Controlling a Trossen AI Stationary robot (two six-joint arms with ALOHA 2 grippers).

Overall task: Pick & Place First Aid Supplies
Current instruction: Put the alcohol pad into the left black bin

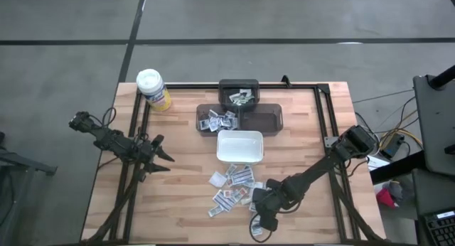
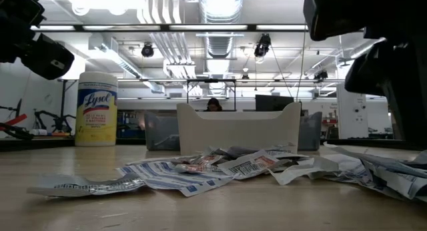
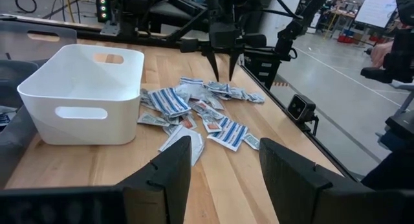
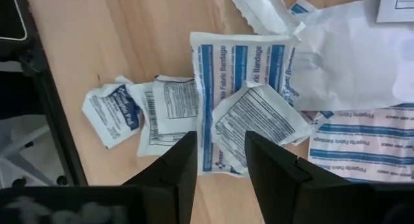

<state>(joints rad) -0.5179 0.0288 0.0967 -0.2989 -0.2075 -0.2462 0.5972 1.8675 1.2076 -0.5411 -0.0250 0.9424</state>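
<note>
The first aid supplies [image 1: 231,187] lie as a loose heap of overlapping packets on the table [image 1: 178,196] just in front of the white dish [image 1: 240,146]; which packet lies uppermost cannot be told, and more packets appear to sit in the dark bins [image 1: 239,97] behind the dish. The right gripper [image 4: 220,153] hangs over the heap's edge with fingers spread, grasping nothing. The left gripper [image 3: 223,162] waits released, well to the dish's left, nearer the yellow canister [image 1: 153,88].
</note>
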